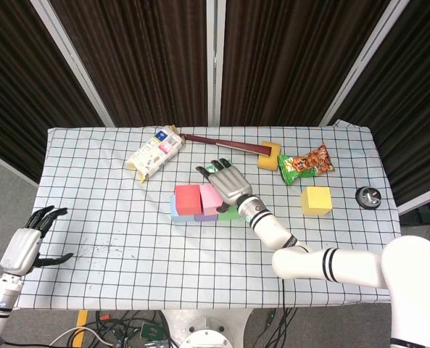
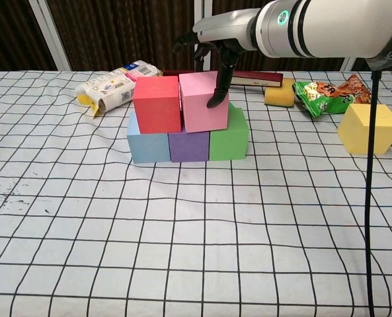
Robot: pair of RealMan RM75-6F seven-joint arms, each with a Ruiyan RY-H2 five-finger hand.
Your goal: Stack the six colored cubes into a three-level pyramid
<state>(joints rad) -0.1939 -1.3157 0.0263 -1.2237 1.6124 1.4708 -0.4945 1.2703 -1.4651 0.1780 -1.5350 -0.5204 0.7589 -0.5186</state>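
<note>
Five cubes are stacked, and the right hand [image 2: 212, 59], thumb on the pink cube's [image 2: 203, 101] front face and fingers behind it, could topple it against the red cube [image 2: 156, 104] if withdrawn carelessly.

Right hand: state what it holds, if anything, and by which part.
The right hand grips the pink cube. Its thumb presses against the front face of the pink cube on the second level; the fingers are behind the cube. The left hand is empty.

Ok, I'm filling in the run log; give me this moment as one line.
stage: second level | right hand: gripping pink cube, beside red cube | left hand: open, idle | yellow cube: unplaced
</note>
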